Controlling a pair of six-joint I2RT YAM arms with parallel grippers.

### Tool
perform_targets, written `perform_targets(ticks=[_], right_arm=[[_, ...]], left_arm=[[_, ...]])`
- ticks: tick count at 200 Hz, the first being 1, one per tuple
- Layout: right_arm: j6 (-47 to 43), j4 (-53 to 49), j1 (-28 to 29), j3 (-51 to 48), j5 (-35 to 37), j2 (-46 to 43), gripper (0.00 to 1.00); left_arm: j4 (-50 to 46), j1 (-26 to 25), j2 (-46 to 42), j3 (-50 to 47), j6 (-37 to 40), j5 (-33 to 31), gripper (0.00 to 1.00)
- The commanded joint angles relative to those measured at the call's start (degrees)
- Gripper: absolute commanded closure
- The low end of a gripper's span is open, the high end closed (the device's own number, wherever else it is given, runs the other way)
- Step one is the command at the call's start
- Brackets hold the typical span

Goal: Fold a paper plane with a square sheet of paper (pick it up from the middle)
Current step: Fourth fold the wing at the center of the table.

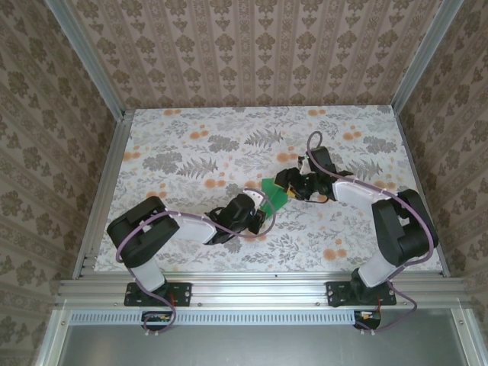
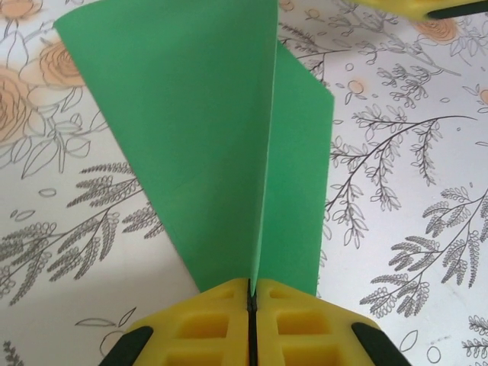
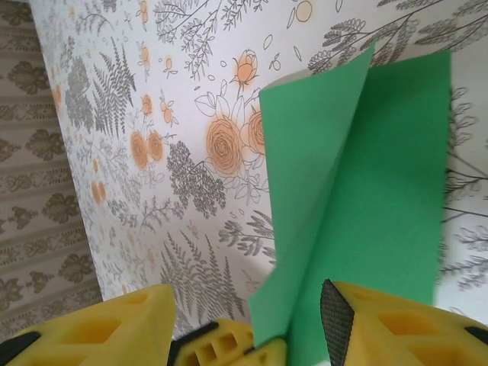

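The square sheet of paper (image 1: pixel 276 195) is bright green and folded along a centre crease, its two flaps standing up like a V over the table. My left gripper (image 2: pixel 250 286) is shut on the crease end of the paper (image 2: pixel 198 137); in the top view this gripper (image 1: pixel 263 207) sits at the paper's near-left side. My right gripper (image 3: pixel 252 328) is open, its yellow fingers (image 3: pixel 381 324) apart above the paper. In the top view the right gripper (image 1: pixel 290 185) is at the paper's far-right side.
The floral tablecloth (image 1: pixel 191 152) covers the table, which has aluminium rails (image 1: pixel 107 175) along its sides and patterned walls behind. A tip of the right gripper's yellow finger (image 2: pixel 427 8) shows at the top edge of the left wrist view.
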Motion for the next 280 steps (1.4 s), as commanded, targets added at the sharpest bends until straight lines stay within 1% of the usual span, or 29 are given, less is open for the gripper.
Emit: perform_targets(ticks=[1, 10, 30, 41, 57, 73, 96, 115, 152, 181, 234, 280], right_arm=[[-6.89, 1.82, -0.62, -1.58, -2.08, -1.82, 0.46], [-7.47, 1.36, -0.63, -1.79, -1.76, -1.24, 0.49], [-7.69, 0.07, -0.61, -1.66, -1.13, 0.74, 0.59], [-7.53, 0.04, -0.62, -1.71, -0.79, 1.70, 0.63], [-7.60, 0.54, -0.45, -1.08, -1.96, 3.20, 0.70], [-7.63, 0.65, 0.17, -0.33, -2.82, 4.60, 0.75], [-7.59, 0.64, 1.11, 0.89, -3.51, 7.28, 0.78], [-7.18, 1.45, 1.82, 1.69, -4.44, 9.13, 0.78], [-6.29, 2.63, 2.39, 2.15, -4.96, 11.15, 0.73], [-6.02, 2.09, 2.41, 2.24, -4.25, 12.80, 0.71], [-6.97, -0.87, 2.50, 3.02, -2.36, 13.74, 0.67], [-7.33, -2.34, 2.50, 3.56, -1.51, 14.28, 0.66]], left_arm=[[0.45, 0.70, -0.38, -1.17, -3.25, 2.04, 0.90], [0.53, 0.83, -0.26, -1.12, -3.33, 2.09, 0.90], [0.51, 0.97, -0.25, -1.22, -3.50, 1.91, 0.90], [0.47, 1.09, -0.36, -1.25, -3.46, 1.84, 0.90], [0.57, 1.03, -0.43, -1.47, -3.40, 1.65, 0.90], [0.50, 1.23, -0.58, -1.56, -3.44, 1.87, 0.90], [0.57, 1.32, -0.65, -1.53, -3.59, 2.13, 0.89], [0.28, 1.31, -0.63, -1.33, -3.59, 2.26, 0.88], [0.18, 1.61, -0.99, -1.38, -3.76, 2.68, 0.86], [-0.65, 2.23, -1.81, -0.64, -4.42, 3.76, 0.81], [-2.84, 3.76, -2.57, 2.34, -5.84, 6.63, 0.67], [-3.47, 5.40, -0.84, 5.20, -6.48, 8.10, 0.65]])
